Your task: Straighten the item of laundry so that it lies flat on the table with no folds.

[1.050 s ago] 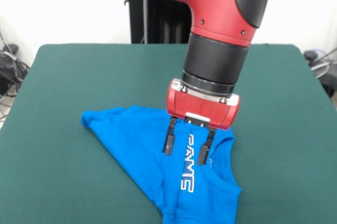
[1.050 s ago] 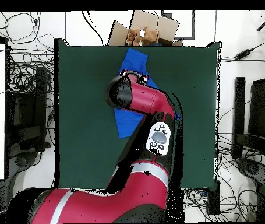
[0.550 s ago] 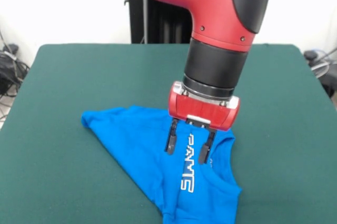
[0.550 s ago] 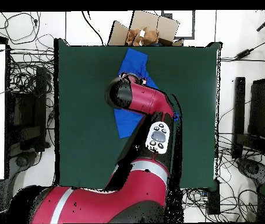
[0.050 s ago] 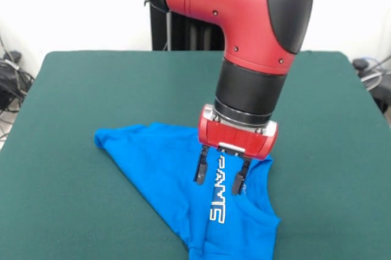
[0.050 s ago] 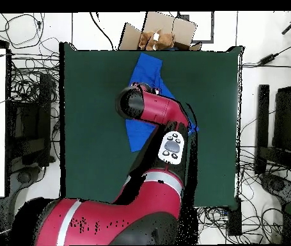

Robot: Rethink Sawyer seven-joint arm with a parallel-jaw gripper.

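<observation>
Blue T-shirt (image 5: 165, 168), creased and folded into a rough triangle, white lettering uppermost, lies toward 6 o'clock on the green table (image 5: 73, 89). Gripper (image 5: 219, 182) released, fingertips spread at the lettering.

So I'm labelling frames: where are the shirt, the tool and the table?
shirt (image 5: 159, 156): front view, plain blue left of the lettering.
tool (image 5: 220, 178): front view, between its open fingertips.
table (image 5: 91, 89): front view, bare green top.
</observation>
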